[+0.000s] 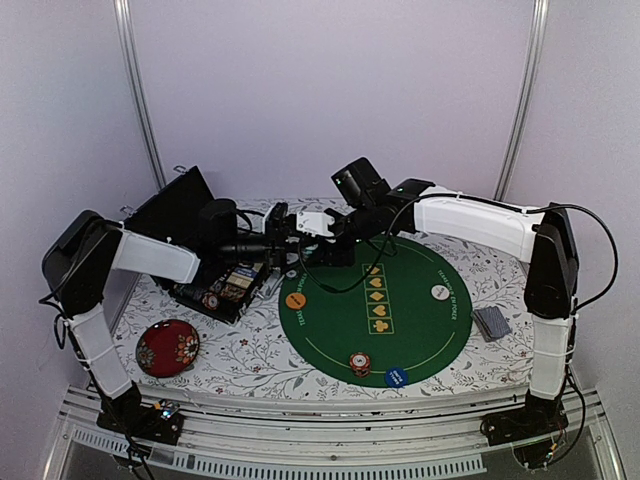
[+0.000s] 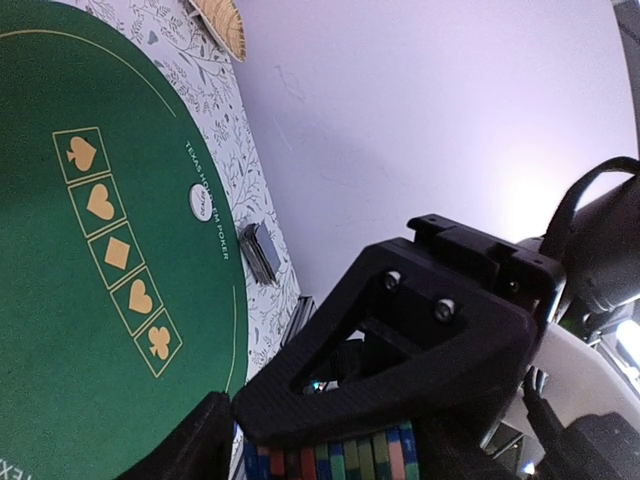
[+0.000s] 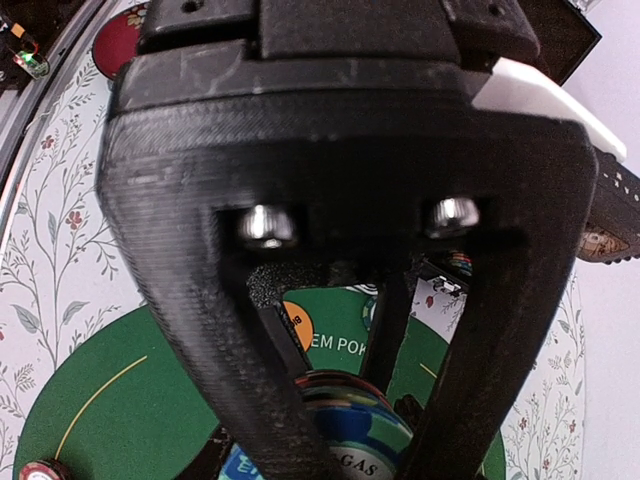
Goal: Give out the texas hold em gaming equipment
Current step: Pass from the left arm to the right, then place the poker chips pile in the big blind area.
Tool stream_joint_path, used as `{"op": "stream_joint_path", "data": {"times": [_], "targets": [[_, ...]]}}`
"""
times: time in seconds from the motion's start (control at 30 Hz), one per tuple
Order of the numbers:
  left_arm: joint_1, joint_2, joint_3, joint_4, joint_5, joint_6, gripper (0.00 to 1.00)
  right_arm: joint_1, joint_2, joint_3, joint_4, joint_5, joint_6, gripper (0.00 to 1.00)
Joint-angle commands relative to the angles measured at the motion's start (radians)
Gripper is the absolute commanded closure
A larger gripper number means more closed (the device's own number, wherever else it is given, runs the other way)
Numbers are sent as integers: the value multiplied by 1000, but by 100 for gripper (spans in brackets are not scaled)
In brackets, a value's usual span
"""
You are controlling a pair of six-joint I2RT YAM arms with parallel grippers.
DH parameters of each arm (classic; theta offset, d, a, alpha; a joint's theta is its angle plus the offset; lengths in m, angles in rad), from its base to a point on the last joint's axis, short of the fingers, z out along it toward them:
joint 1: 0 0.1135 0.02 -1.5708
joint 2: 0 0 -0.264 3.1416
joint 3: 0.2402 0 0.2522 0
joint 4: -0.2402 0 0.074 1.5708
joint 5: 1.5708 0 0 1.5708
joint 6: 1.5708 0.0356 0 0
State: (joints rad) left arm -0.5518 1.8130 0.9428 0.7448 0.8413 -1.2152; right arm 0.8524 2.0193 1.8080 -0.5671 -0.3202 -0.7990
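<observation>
While both tools meet above the far edge of the green mat [image 1: 420, 325], the right tool [image 3: 352, 450] grips a stack of chips [image 3: 335, 425]; whether the left tool [image 2: 325, 458] also clamps it, I cannot tell. Cards [image 1: 491, 322] lie on the table [image 1: 250, 345], right of the mat.

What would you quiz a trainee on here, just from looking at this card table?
1. True or false: the deck of cards lies off the green mat.
2. Which marker lies nearest the arms' bases: A the orange disc, B the white disc, C the blue disc?
3. How many suit symbols are printed in the row across the mat's middle?
Key: 1 true; 2 C; 3 five.
</observation>
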Motion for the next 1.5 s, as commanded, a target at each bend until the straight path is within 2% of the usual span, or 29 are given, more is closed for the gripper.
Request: {"op": "stream_joint_path", "data": {"times": [0.0,0.13,0.27,0.33,0.5,0.7,0.9,1.13,1.33,1.47], "targets": [[10,9,15,18,-16,19,37,7,9,35,17,-44,15,98],[15,-1,13,15,-16,26,26,7,13,34,14,-39,17,98],[29,-14,17,-19,-21,53,6,5,18,34,14,-35,17,98],[36,-19,18,-29,-20,62,2,4,20,34,16,-33,19,98],[58,-34,10,-58,-18,83,2,5,25,31,14,-33,23,98],[133,-76,-24,-110,-39,117,2,5,27,18,8,-38,27,98],[231,-159,-33,-224,-61,198,2,16,23,-29,42,-63,52,98],[348,-301,-52,-436,-115,350,2,65,81,-101,138,-126,140,98],[383,-419,-46,-636,-212,499,2,104,168,-107,191,-122,218,98],[398,-449,-54,-660,-204,515,2,116,209,-108,219,-120,246,98]]}}
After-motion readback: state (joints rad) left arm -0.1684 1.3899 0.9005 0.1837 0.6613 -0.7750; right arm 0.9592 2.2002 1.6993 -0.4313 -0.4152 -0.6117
